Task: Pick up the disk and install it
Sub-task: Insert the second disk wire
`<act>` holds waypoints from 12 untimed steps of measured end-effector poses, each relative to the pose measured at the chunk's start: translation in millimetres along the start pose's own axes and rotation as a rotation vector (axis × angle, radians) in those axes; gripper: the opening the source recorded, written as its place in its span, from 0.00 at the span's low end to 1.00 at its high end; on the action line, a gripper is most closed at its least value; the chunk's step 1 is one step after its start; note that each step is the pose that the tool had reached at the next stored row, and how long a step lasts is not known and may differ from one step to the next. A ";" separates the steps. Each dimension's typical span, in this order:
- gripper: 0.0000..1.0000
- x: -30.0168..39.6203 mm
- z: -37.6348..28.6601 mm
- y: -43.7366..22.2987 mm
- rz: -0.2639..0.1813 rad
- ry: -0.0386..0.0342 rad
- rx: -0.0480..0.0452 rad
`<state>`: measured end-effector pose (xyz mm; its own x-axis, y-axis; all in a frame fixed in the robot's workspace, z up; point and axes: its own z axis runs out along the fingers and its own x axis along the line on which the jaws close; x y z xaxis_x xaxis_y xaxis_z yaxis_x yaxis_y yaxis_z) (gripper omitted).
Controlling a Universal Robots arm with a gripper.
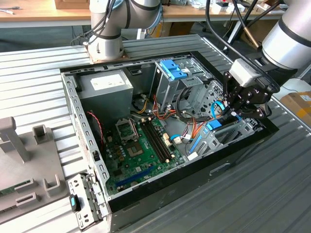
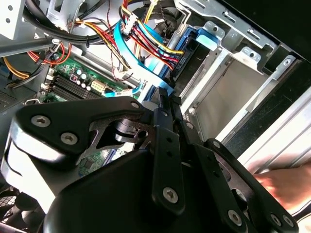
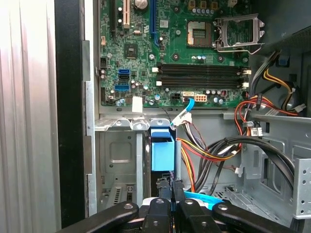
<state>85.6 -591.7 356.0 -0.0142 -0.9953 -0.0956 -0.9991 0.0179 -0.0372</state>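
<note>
One black, linkage-fingered claw is clenched on the dark, blue-railed disk, which stands on edge just beyond its tips in the grey metal drive cage, before the green motherboard.

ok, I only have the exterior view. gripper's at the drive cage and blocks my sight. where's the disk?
Observer: First wrist view: the disk stands on edge straight ahead of the gripper, its blue rail end-on.
Operator: Cage free?
Observer: Second wrist view: the drive cage looks like bare metal inside.
Operator: Anything else close?
Observer: Yes. In the second wrist view, a person's hand is by the case's edge.
</note>
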 end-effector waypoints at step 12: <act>0.15 0.4 4.9 -0.7 0.000 0.0064 0.0001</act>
<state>86.5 -591.6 351.1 -0.0144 -0.9959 -0.0892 -0.9991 0.0178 -0.0374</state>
